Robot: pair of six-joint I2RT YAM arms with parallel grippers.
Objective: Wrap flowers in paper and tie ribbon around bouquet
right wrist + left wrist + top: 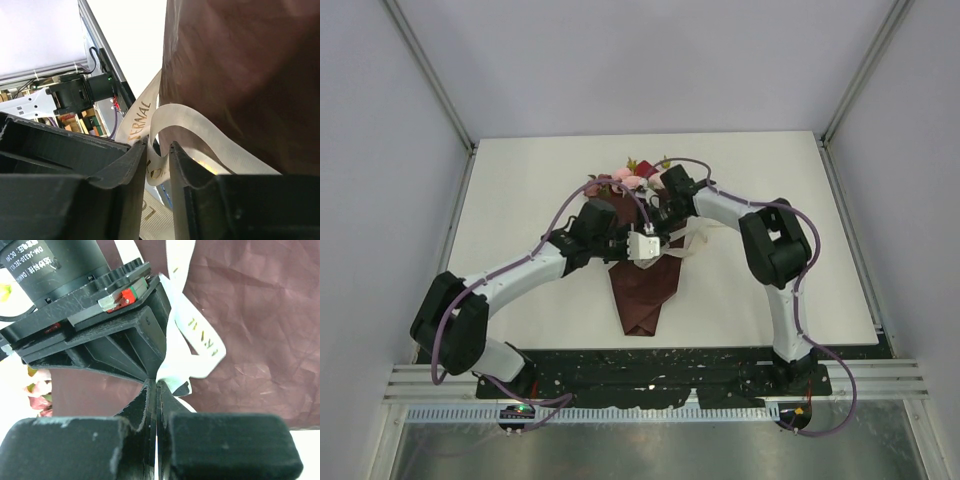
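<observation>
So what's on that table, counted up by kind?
Robot arms: 2 (left arm, right arm)
Maroon paper wrap: 1
Flower bunch: 1
Cream ribbon: 1
Total: 5

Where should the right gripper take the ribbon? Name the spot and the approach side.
Grip the flat strand of ribbon running between the right gripper's parted jaws, beside the paper. Close in from its present side: the strand already threads that gap, while the loop above curls loose.

The bouquet lies on the table, flowers at the far end; the ribbon apparently crosses its middle.
</observation>
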